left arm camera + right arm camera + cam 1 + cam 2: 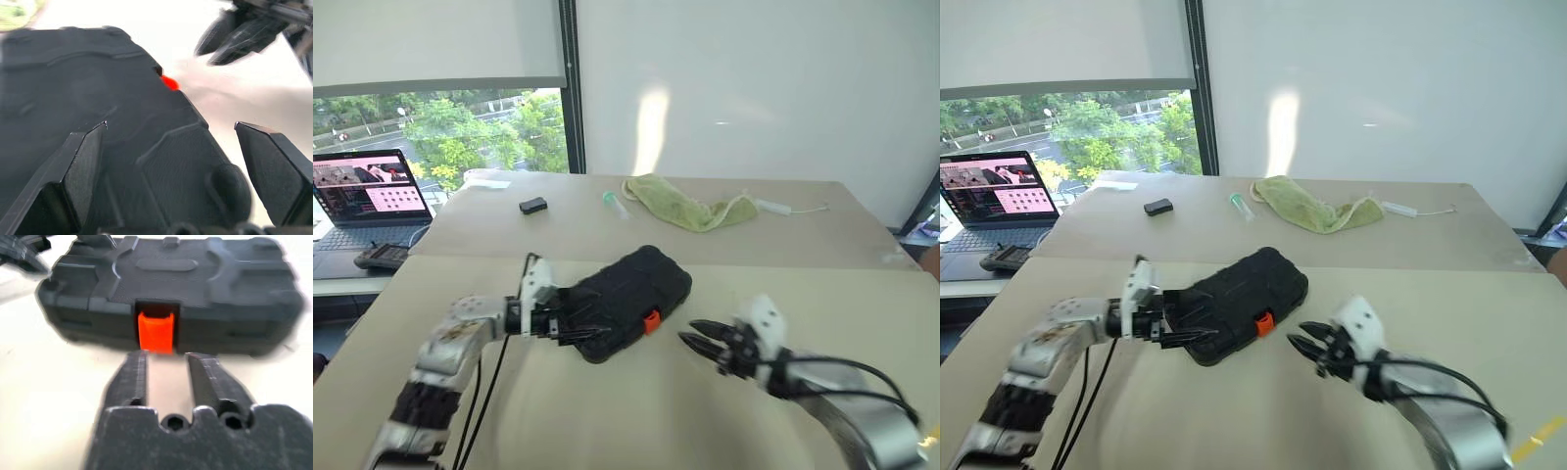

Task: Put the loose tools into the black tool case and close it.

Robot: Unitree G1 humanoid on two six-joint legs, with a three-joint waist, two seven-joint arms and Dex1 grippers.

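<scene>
From the head views, the black tool case [631, 302] lies closed on the beige tabletop [636, 411], its orange latch [652, 321] facing the right tool [697, 338]. The left tool [570, 327] sits at the case's near-left end, fingers spread. In the left wrist view, those fingers [80, 171] straddle the textured lid without pinching it. In the right wrist view, the right tool's fingers [134, 379] stand slightly parted, empty, just short of the latch.
</scene>
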